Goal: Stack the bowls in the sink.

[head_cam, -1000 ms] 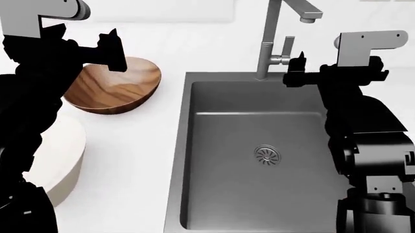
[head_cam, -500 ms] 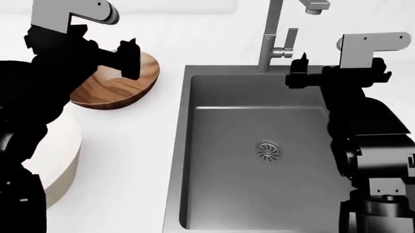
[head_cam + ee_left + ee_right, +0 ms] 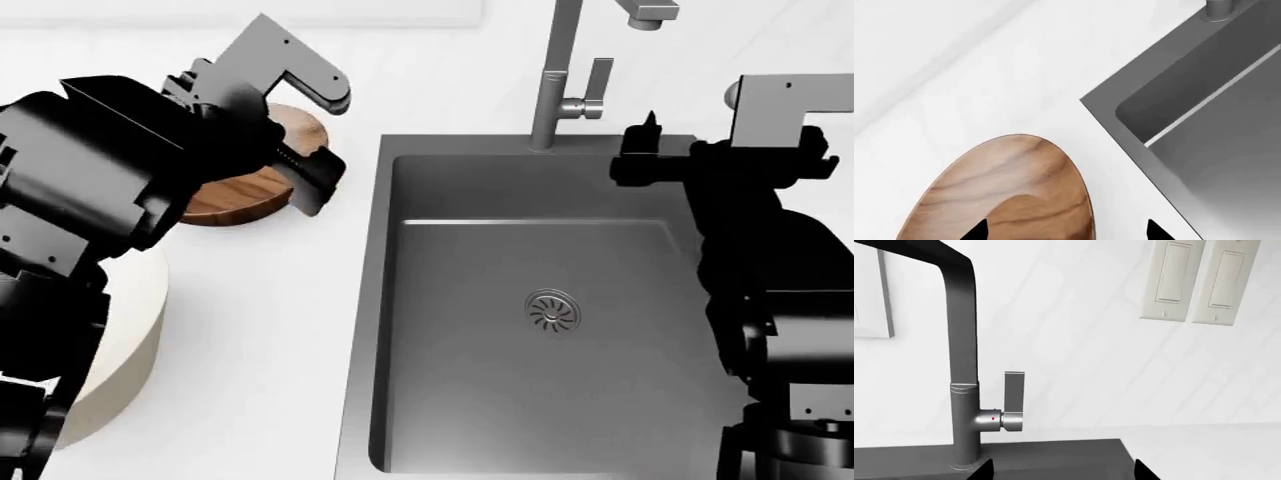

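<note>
The left pincer (image 3: pixel 304 172) hangs over the brown bowl (image 3: pixel 247 180) on the white table (image 3: pixel 267 330) left of the sink (image 3: pixel 441 200), its arm hiding most of that bowl; its two tips show wide apart, holding nothing. The cream bowl (image 3: pixel 127 340) sits nearer, largely covered by the same arm and cut off at the frame edge. The right pincer (image 3: pixel 643 160) hovers at the sink's far right rim near the faucet (image 3: pixel 964 390), tips apart and empty.

The left arm bends inward, its left gripper (image 3: pixel 310 172) angled downward with jaws parted. The right arm reaches forward, its right gripper (image 3: pixel 645 150) level and spread wide.
</note>
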### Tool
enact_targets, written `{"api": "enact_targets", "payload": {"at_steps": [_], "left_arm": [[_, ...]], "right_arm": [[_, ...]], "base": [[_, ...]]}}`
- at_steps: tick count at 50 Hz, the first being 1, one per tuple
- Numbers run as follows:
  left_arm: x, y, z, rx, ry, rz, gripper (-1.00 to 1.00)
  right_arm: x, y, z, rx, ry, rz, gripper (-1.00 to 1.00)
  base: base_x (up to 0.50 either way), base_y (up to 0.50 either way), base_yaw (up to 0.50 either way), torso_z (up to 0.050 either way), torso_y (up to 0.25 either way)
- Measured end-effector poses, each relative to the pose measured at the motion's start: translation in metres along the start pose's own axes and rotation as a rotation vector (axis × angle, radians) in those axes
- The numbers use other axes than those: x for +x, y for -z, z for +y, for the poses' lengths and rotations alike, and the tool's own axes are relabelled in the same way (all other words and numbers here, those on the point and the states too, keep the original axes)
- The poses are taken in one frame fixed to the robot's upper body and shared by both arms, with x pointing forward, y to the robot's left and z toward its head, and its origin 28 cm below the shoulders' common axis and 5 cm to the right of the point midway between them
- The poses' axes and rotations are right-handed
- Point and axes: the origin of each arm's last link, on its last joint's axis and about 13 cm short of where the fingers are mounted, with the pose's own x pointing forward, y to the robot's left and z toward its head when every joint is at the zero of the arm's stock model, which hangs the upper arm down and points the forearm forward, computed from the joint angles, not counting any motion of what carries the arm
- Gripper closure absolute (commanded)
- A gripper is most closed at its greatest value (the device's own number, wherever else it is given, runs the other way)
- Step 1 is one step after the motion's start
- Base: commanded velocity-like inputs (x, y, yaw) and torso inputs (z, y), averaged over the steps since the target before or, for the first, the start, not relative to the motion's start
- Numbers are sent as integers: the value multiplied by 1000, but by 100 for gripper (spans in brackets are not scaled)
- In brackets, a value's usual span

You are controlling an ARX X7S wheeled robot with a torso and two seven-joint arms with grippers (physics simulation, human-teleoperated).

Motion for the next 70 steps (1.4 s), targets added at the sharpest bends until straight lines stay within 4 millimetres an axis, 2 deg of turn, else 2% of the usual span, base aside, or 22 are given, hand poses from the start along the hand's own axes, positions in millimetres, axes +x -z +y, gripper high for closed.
{"api": "enact_targets", "payload": {"at_steps": [16, 31, 48, 63, 64, 70], "left_arm": [[32, 8, 5, 24, 4, 107, -100], [54, 23, 5, 29, 1, 174, -100], [68, 37, 0, 44, 6, 217, -100], [75, 41, -5, 51, 22, 213, -100], [75, 41, -5, 51, 22, 213, 100], [77, 42, -6, 59, 20, 212, 100]], "right_arm": [[-1, 4, -3, 1, 8, 5, -100], [-1, 7, -3, 1, 12, 12, -100], [-1, 10, -4, 0, 16, 17, -100], [-1, 13, -4, -2, 17, 23, -100], [0, 13, -4, -2, 17, 23, -100], [0, 14, -4, -2, 17, 25, -100]], "base": [[0, 0, 0, 0, 0], [0, 0, 0, 0, 0], [0, 0, 0, 0, 0], [0, 0, 0, 0, 0], [0, 0, 0, 0, 0], [0, 0, 0, 0, 0]]}}
